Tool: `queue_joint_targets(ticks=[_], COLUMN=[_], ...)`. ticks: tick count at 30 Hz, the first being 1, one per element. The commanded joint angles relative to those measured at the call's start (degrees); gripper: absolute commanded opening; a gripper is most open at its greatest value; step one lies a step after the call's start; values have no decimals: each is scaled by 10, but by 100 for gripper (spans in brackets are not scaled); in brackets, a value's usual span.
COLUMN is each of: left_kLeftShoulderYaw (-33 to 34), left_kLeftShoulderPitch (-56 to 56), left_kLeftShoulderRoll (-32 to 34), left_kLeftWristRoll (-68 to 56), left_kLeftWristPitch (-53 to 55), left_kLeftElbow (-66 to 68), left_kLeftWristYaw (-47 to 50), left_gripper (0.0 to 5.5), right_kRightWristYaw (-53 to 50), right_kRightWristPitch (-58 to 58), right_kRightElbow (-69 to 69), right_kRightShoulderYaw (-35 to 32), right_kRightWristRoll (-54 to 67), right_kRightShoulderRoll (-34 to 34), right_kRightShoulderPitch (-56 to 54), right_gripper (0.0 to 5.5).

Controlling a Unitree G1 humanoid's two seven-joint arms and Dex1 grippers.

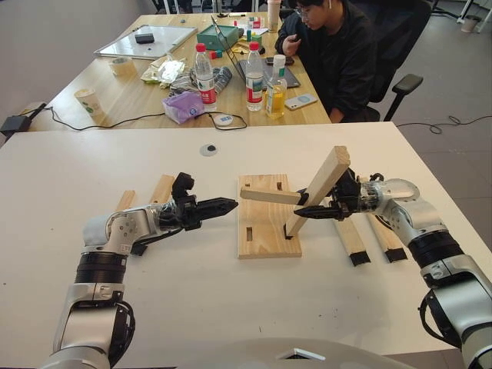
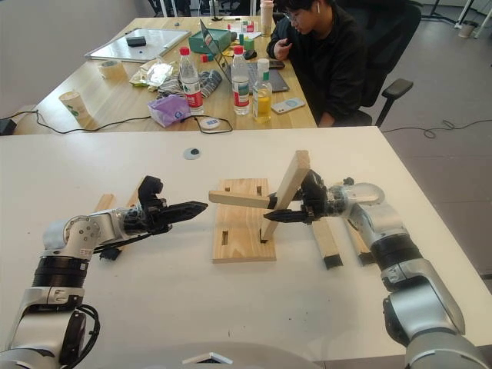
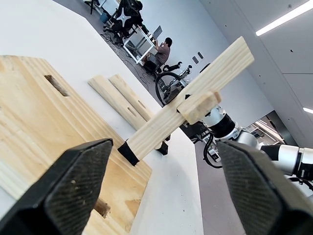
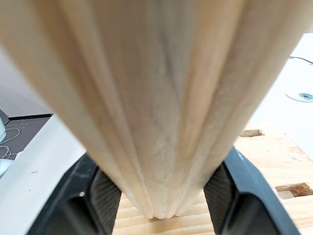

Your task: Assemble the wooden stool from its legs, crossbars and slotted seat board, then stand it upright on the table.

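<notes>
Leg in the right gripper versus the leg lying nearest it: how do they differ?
The held leg stands tilted, black end at the seat board; the lying leg rests flat on the table. The right gripper clamps the held leg; nothing grips the lying leg. The held leg carries a crossbar; the lying leg shows none. Both are pale wood, black-tipped.

seat board (image 2: 242, 244): flat on white table (image 2: 192, 307), slots facing up.
leg (image 2: 289, 183): tilted, black-capped lower end on the board near its right edge, clasped low down by right gripper (image 2: 281, 214).
crossbar (image 2: 237, 200): juts from the leg leftward over the board.
left gripper (image 2: 192, 207): just left of the board, tips toward the crossbar, apart from it.
loose legs (image 2: 325, 244): two, flat, right of the board.
wooden pieces (image 2: 104, 202): two, beside the left arm.
</notes>
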Motion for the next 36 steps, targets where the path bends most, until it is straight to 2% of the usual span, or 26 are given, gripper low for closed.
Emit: queue_joint_targets(ticks=[1,6,11,16,20,29,34,35,36], left_kLeftShoulderYaw=[-11,-15,-1,-15,-24,-33,-14,-9,-7], left_kLeftShoulderPitch=[-24,-29,-15,-33,-39,-52,-31,-26,-25], left_kLeftShoulderRoll=[21,16,15,23,32,37,25,23,20], left_kLeftWristRoll=[15,15,8,15,18,26,17,15,14], left_kLeftWristPitch=[11,8,11,16,21,16,3,0,-3], left_kLeftElbow=[9,15,2,15,19,37,27,24,24], left_kLeftWristYaw=[-4,-4,9,-5,-13,-22,-5,-1,2], left_gripper=[392,392,392,392,392,392,392,392,392], right_kRightWristYaw=[-99,-159,-139,-98,-107,-136,-163,-163,-166], right_kRightWristPitch=[68,23,33,116,119,99,98,98,101], right_kRightElbow=[75,-51,-54,24,86,79,21,11,-8], right_kRightShoulderYaw=[147,190,201,156,141,138,77,71,62], right_kRightWristRoll=[-221,-292,-276,-177,-172,-170,-127,-122,-116], right_kRightShoulderRoll=[-16,-60,-67,-39,-23,-6,-16,-19,-25], right_kRightShoulderPitch=[172,244,238,200,180,195,159,151,148], right_gripper=[205,205,205,205,205,205,205,246,264])
